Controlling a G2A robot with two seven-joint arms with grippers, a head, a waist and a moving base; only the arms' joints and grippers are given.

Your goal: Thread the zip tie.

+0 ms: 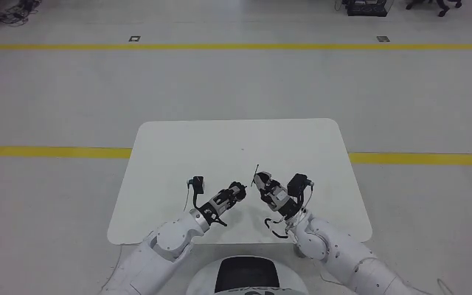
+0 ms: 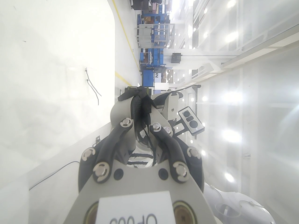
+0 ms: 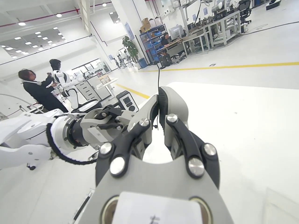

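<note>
Above the near bench (image 1: 221, 140), your right tool (image 3: 159, 99) is pinching the light, whippy zip tie (image 3: 158, 75) low; left tool (image 2: 140, 100) is sitting pressed together.

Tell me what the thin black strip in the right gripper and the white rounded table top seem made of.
Thin black strip: probably plastic, matt; it rises narrow and nearly straight from the shut right gripper. White rounded table top: perhaps laminate or painted board, smooth, uniformly white; the look leaves it open.
</note>
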